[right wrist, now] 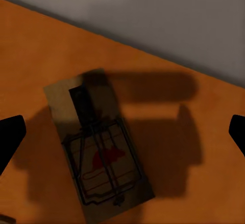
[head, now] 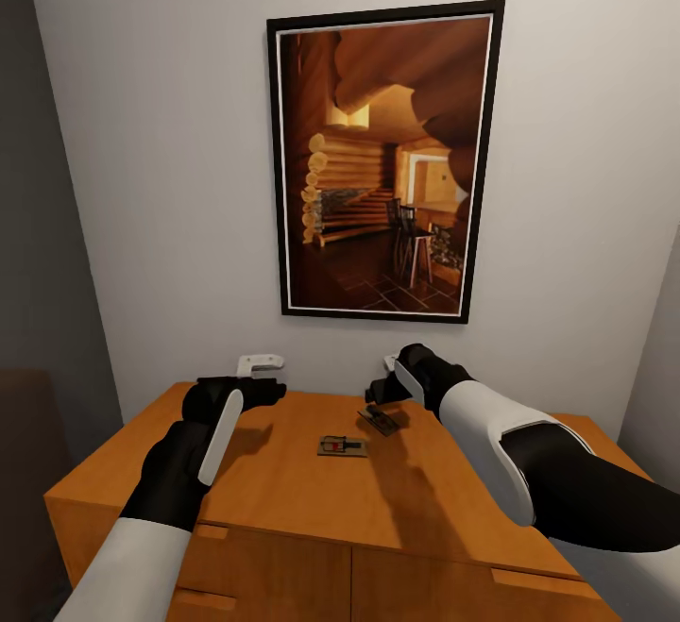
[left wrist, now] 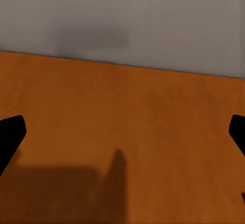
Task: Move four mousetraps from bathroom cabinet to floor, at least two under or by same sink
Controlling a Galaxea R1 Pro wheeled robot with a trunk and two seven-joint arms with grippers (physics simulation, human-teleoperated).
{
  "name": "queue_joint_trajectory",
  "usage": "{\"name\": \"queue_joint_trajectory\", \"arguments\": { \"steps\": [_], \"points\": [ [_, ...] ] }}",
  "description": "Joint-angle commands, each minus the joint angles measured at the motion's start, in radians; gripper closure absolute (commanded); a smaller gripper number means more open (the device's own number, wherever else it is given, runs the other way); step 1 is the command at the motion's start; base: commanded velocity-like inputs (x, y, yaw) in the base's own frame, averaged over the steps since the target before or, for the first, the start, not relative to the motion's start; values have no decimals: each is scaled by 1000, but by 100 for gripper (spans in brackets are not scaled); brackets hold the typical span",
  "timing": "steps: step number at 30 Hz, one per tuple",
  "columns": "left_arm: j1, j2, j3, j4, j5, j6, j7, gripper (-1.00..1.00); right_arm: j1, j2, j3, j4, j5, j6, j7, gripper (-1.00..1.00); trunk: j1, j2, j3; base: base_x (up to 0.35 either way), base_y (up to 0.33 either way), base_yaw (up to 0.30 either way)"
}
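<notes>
Left claw (head: 253,390) up at roughly 9 o'clock of the cabinet (head: 283,499) top in the head view, black, poised over bare orange-brown wood, holding nothing. Right claw (head: 385,388) over at about 1 o'clock from the worktop's middle, black too, hanging just above a dark mousetrap (head: 382,420) that sits angled on the wood. Cannot tell from this angle whether touching it or just clear of it. Second mousetrap (head: 342,447) lying flat near the centre of the worktop, between the two arms, red mark on its board, untouched. Behind, at 12 o'clock, a grey wall with a black-framed picture (head: 382,164) of a log-cabin interior. Small white piece just past the left claw, part of the gripper itself. Slim handles on the drawer fronts along the near edge.

Left wrist view: left claw (left wrist: 122,132) spread wide, one black fingertip (left wrist: 10,134) at 9 o'clock and the other at 3 o'clock, nothing but plain cabinet (left wrist: 122,132) top between them, a soft shadow on the wood at 6 o'clock, grey wall beyond.

Right wrist view: right claw (right wrist: 122,132) likewise spread wide, a black fingertip (right wrist: 10,137) at each side edge, gripping nothing. Mousetrap (right wrist: 97,147) lying flat on the wood between and below the fingertips, tilted, wire frame and red mouse print plain on the tan board, well apart from both tips. Shadow of the claw across the trap and the cabinet (right wrist: 35,40) top.
</notes>
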Motion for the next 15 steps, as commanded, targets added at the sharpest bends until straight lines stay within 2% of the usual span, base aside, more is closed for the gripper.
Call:
{"name": "queue_joint_trajectory", "arguments": {
  "steps": [1, 8, 15],
  "points": [
    [-1, 0, -1, -1, 10, 4, 10, -100, -1, 0, 8, -1, -4, 4, 2, -100, 0, -1, -1, 0, 0, 0],
    [-1, 0, 0, 0, 11, 6, 10, -100, -1, 0, 9, -1, -5, 6, 1, -100, 0, -1, -1, 0, 0, 0],
    [0, 0, 0, 0, 13, 6, 9, -100, -1, 0, 9, -1, -6, 7, 1, -100, 27, -50, -23, 0, 0, 0]
  ]
}}
